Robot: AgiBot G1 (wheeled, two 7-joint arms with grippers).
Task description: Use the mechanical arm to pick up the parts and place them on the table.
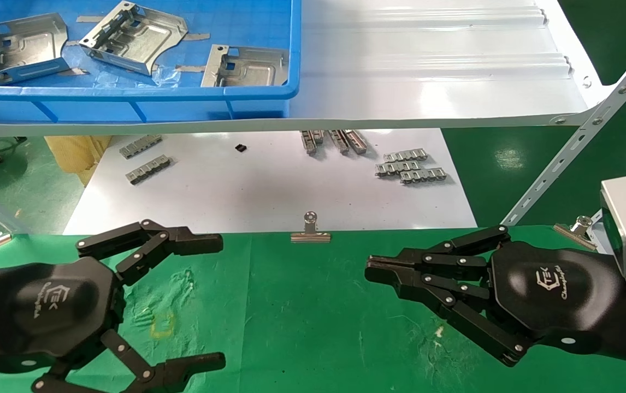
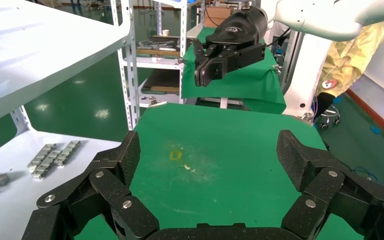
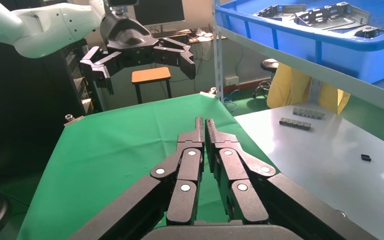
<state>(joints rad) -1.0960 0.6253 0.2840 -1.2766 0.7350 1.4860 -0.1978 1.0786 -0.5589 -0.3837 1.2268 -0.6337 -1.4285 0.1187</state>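
Head view takes in the green tabletop (image 1: 302, 305) at the bottom, with nothing set on the cloth but two grippers hovering over it. Above it a white shelf (image 1: 433, 82) carries a blue bin (image 1: 127, 98), and the three silver parts (image 1: 21, 46) lie inside that bin — none has reached the cloth. The left gripper (image 1: 220, 297) hangs low at the left with its fingers (image 1: 198, 240) spread wide and holding nothing. The right gripper (image 1: 373, 270) sits at the right, fingers pressed together, also bare. Smaller bits — grey ridged strips (image 1: 408, 166) on the white sheet (image 1: 269, 185) below the shelf and a binder clip (image 1: 310, 229) at the cloth's edge — are not wanted. I judge the job is at its start: the next move calls for one arm to rise, reach up into the bin and close on a part's edge.
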